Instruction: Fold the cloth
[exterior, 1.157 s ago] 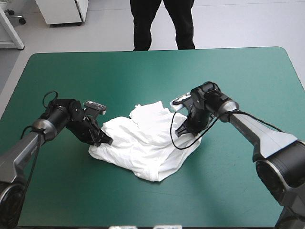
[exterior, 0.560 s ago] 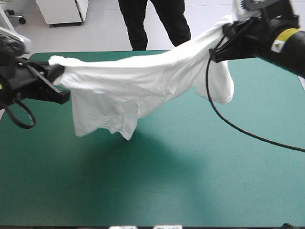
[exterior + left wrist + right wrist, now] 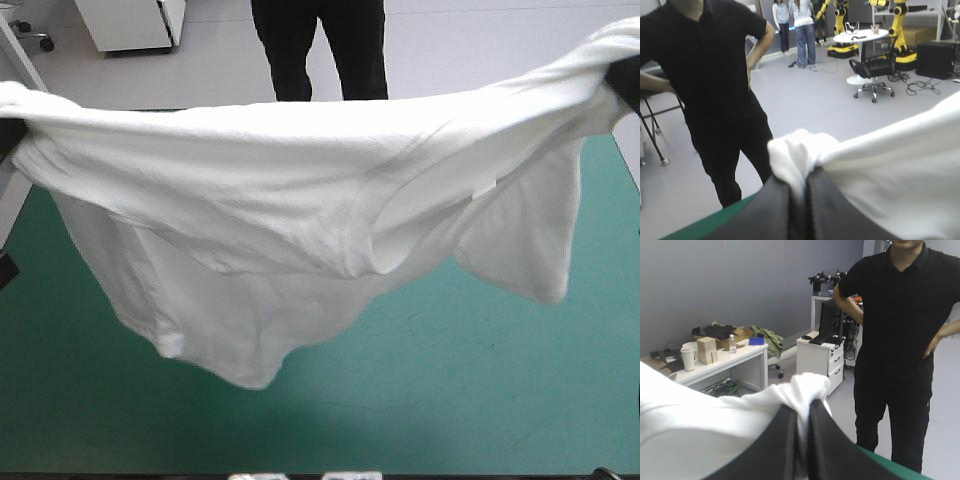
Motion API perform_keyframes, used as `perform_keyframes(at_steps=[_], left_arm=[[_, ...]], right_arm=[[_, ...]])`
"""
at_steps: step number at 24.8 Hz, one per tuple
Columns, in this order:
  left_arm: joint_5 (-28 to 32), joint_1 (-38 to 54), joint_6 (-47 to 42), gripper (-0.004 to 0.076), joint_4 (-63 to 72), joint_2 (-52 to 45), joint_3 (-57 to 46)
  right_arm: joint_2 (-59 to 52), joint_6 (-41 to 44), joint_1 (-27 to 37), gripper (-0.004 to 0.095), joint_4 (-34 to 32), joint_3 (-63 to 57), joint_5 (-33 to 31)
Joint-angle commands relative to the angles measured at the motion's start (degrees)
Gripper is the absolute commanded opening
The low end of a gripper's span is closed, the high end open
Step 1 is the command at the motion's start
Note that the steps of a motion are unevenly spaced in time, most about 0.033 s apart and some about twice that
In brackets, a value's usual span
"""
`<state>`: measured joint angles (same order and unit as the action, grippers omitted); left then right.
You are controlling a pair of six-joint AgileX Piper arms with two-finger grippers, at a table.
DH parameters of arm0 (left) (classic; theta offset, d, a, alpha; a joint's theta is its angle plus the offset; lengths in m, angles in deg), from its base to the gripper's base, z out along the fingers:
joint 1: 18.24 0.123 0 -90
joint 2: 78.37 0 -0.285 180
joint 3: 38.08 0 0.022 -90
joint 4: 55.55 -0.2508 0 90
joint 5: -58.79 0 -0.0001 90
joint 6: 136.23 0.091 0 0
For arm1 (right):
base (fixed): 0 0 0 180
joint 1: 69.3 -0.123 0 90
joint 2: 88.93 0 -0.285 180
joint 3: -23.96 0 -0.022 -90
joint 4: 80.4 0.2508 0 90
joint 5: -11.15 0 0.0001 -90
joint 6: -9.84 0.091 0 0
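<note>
T-shirt (image 3: 300, 200), white and short-sleeved, stretched in the air between the two end effectors and sagging below them over the teal-green counter (image 3: 480, 400), collar and label turned toward the high view, one sleeve hanging nearer the right end effector and the hem drooping lowest nearer the left. The left end effector (image 3: 801, 184) is all but closed, pinching a bunched corner of the fabric that bulges just ahead of it, the rest running off beside it as a white field. The right end effector (image 3: 801, 414) is likewise nearly closed on a bunched fold that spills just ahead of it.
</note>
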<state>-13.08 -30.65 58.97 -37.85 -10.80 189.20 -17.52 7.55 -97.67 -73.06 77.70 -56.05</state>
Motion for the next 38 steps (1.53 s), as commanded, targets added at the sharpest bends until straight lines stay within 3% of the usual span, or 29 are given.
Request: perform_keyframes(at_steps=[1, 5, 10, 13, 16, 18, 22, 28, 30, 33, 38], left_arm=[[0.94, -0.21, -2.34, -0.0009, 0.65, 0.13, -1.37], [-2.03, -0.21, -5.68, -0.0009, 0.65, 0.13, -13.11], [-1.78, -0.21, -6.21, -0.0009, 0.76, 2.4, -31.37], [6.43, -0.21, -5.12, -0.0009, 1.29, 9.58, -40.36], [17.99, -0.21, -3.23, -0.0009, 0.8, 20.28, -40.66], [22.41, -0.21, -1.63, -0.0009, 0.88, 26.55, -40.66], [24.43, -0.21, -0.19, -0.0009, 0.93, 34.97, -40.56], [24.29, -0.21, 1.4, 0.0011, 0.87, 38.91, -39.9], [24.64, -0.21, 3.5, 0.0053, 0.87, 39.11, -39.02], [24.89, -0.11, 5.56, 0.0182, 0.73, 39.36, -36.61], [24.1, -0.11, 7.14, 0.0541, 0.0, 39.36, -32.31]], right_arm=[[-0.29, -0.12, 0.37, -0.0017, -0.3, -2.35, 0.91], [-0.18, 0.58, 0.37, -0.0017, -5.46, -12.77, -0.4], [1.1, 3.65, 0.37, -0.0017, -18.13, -27.56, 1.24], [7.22, 7.82, 0.37, -0.0017, -30.2, -36.27, 6.58], [17.68, 8.69, 0.37, -0.0017, -35.98, -37.0, 11.4], [23.91, 10.81, 0.37, -0.0017, -37.71, -37.0, 13.32], [30.78, 11.87, 0.37, -0.0017, -38.09, -37.0, 14.92], [34.86, 14.78, 1.09, -0.0016, -40.06, -37.0, 15.45], [35.14, 15.14, 2.56, -0.0003, -40.06, -36.89, 16.0], [35.14, 15.14, 5.15, 0.0089, -38.76, -36.89, 16.55], [35.14, 14.27, 9.64, 0.0501, -34.42, -34.47, 15.48]])
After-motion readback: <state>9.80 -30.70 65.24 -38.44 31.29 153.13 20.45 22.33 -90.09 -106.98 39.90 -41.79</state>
